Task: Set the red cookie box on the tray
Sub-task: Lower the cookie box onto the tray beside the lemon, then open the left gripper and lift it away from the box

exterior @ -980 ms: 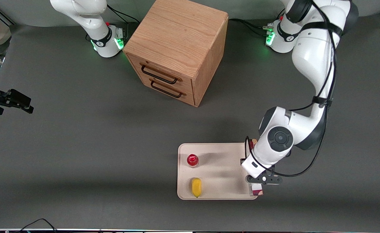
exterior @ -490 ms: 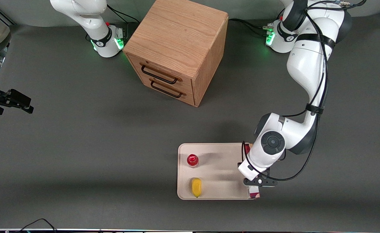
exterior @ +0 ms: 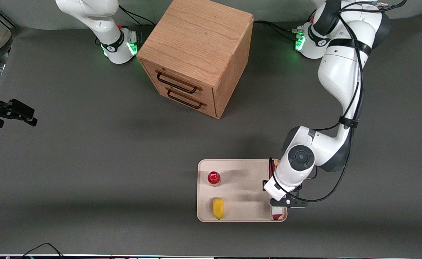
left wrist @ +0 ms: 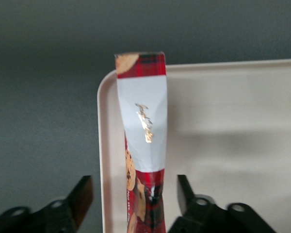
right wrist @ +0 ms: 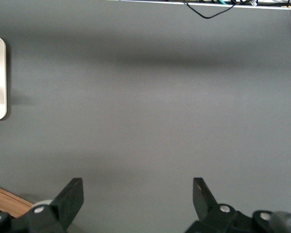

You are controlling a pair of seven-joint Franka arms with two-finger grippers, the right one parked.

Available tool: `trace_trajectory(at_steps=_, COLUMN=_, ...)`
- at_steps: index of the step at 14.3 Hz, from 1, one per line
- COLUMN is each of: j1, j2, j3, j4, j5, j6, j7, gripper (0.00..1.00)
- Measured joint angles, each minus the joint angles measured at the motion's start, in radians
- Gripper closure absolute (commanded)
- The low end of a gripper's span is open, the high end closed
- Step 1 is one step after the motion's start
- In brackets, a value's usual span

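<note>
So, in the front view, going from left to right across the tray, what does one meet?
Red-capped bottle → yellow item nearer the camera, overlapping it sideways → bare tray → cookie box under the open gripper.

A robotics lab bench is shown: two white arms are bolted by green-lit bases to a table covered in plain grey matting, cables are run across it, and a wooden drawer cabinet is set out as a prop.

Red cookie box: tartan carton, white panel up, lying along the tray's edge nearest the working arm. Tray: cream, rounded corners, low rim, flat on desk.
</note>
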Motion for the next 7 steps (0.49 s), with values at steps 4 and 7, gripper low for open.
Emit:
trace_trajectory(at_steps=4, j1=0.034, j2=-0.1, j3=0.012, j4=0.013, j5=0.002, j6=-0.132, j7=0.089, gripper=0.0)
trace_trajectory(at_steps=7, j1=0.085, j2=-0.232, j3=0.026, j4=0.015, j5=-0.046, j6=-0.269, j7=0.172, gripper=0.0)
